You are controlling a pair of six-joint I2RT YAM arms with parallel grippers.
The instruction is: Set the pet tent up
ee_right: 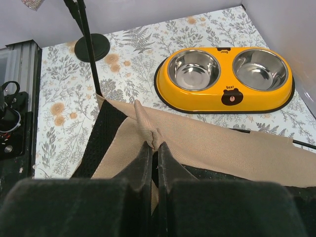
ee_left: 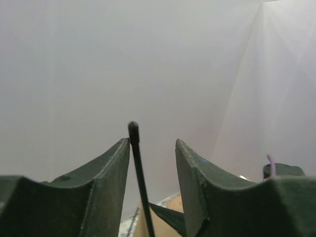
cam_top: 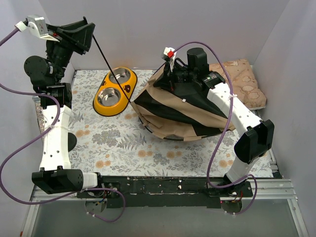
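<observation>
Pinching: the right gripper (ee_right: pixel 154 148) is clamped shut on a raised fold of the tent's tan cloth, its two fingers pressed together with the fold between them.
Right arm: it rises from its base at the near right to a bent elbow by the right wall. The white forearm then slants back and left over the tent (cam_top: pixel 170 129), with the wrist above the heap's far top.
Left arm: it stands tall along the left wall, folded at a joint near the far corner. The wrist is lifted well above the mat (cam_top: pixel 123 143) and the hand points right.
Left gripper (ee_left: pixel 152 141): the fingers stand apart with the pole (ee_left: pixel 138 168) upright between them. The pole sits close against one finger and has a clear gap to the other, and its rounded tip pokes just past the fingertips.
Pole: a thin black rod slanting from the left gripper down and right, over the bowl (ee_right: pixel 197 102), into the tent's left edge.
Tent: a slumped heap of tan and black cloth, right of centre on the mat, under the right arm.
Bowl: just left of the tent.
Cushion (cam_top: pixel 244 81): in the far right corner, behind the tent.
</observation>
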